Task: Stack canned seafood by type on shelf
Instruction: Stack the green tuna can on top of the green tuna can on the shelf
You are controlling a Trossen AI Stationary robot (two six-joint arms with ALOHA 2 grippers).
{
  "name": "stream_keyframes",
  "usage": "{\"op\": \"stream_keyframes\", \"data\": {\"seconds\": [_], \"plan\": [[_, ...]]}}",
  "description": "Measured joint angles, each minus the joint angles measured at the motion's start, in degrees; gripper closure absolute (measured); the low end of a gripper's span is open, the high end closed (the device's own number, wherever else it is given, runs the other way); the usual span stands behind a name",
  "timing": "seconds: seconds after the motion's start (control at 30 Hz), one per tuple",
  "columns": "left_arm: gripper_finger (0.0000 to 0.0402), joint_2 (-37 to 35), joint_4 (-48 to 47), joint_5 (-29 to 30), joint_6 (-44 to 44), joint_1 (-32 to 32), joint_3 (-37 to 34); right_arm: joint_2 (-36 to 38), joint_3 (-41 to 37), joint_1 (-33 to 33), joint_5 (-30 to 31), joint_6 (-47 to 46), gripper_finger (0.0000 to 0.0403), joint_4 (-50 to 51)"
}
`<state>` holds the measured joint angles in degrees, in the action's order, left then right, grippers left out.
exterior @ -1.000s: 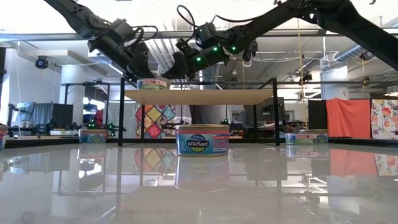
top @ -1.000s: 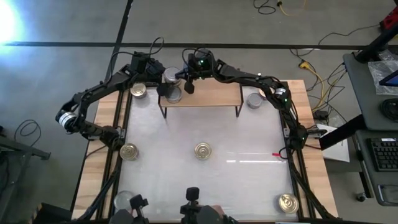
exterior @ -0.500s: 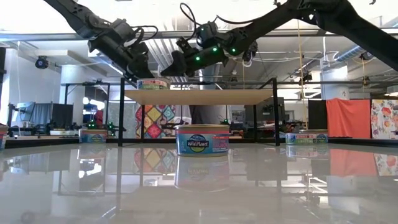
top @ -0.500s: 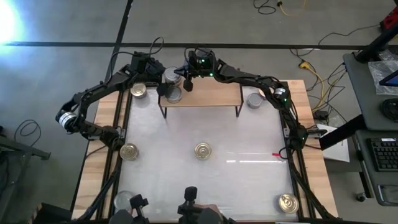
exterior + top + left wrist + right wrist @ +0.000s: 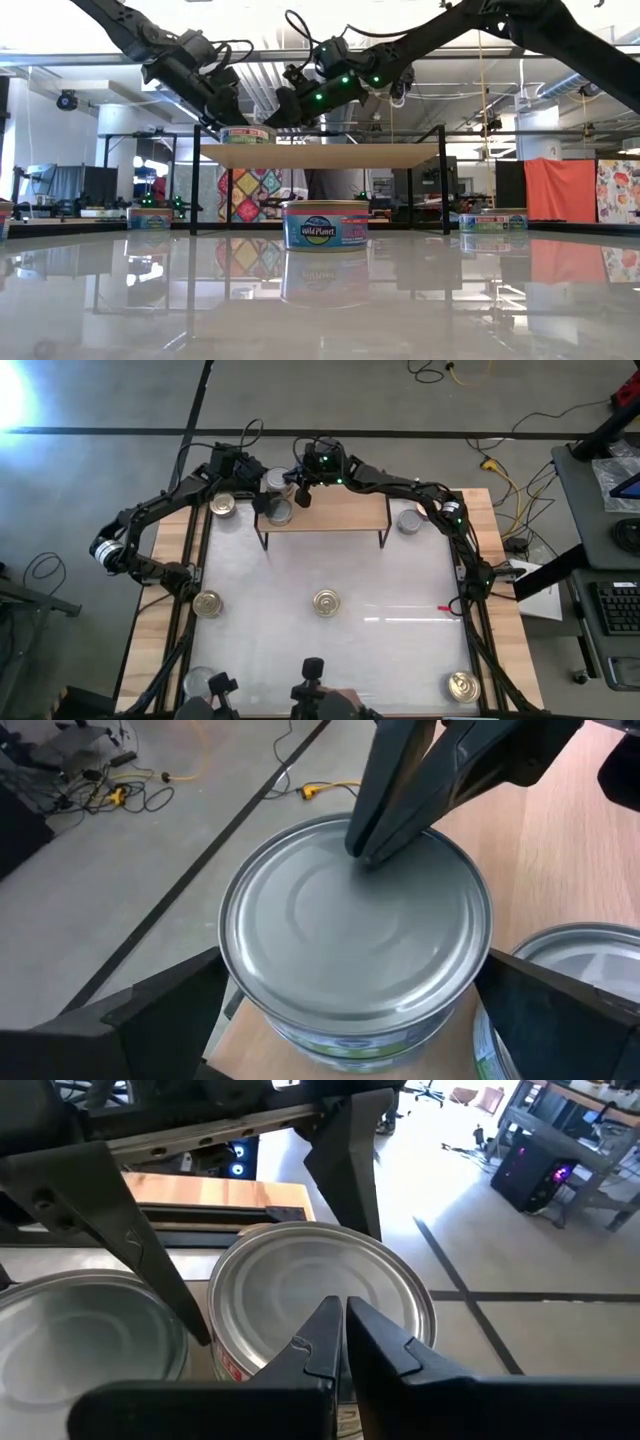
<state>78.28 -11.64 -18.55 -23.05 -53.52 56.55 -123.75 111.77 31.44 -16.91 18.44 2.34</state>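
Two-arm stacking at left end of shelf, seen from above, level, and both wrists.

Left gripper spread to full width, fingers straddling silver tin without pinching it; tin perched high, apparently on a lower one, at far left corner of shelf. Second silver tin just beside on the board. Wide stance probably serves as a loose fence, keeping the raised tin centred after release.

Right gripper fully shut, holding nothing, closed tips resting on or just over the lid of that tin; contact not certain. Shut tips form a single narrow point, suited to pressing or nudging the tin square over whatever lies under it.

Silver tops gathered at this end, consistent with sorting by type. Elsewhere on bench: gold tin at centre, gold tin at left, another tin beside the shelf's left end, silver tin near shelf's right end, one tin at near right corner; all yet to be shelved.

Against the earlier frames: right gripper shifted slightly over the lid and back; left gripper unchanged in place and width; no tin displaced.
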Motion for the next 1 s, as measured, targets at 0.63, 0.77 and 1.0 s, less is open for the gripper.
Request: {"op": "stream_keyframes", "data": {"seconds": [0.63,0.77,1.0], "plan": [[0.0002,-1.3,-0.3,0.6,-0.6,-0.6,0.0,1.5,0.1,0.0,-1.3,0.5,0.0390,1.3],[0.0002,-2.8,-1.0,3.9,-1.8,-0.7,0.0,3.6,0.1,0.0,-1.5,1.1,0.0390,1.3],[0.0002,-4.7,-3.4,6.3,-2.2,-0.8,0.0,4.5,0.0,1.1,7.4,5.6,0.0390,3.7]]}}
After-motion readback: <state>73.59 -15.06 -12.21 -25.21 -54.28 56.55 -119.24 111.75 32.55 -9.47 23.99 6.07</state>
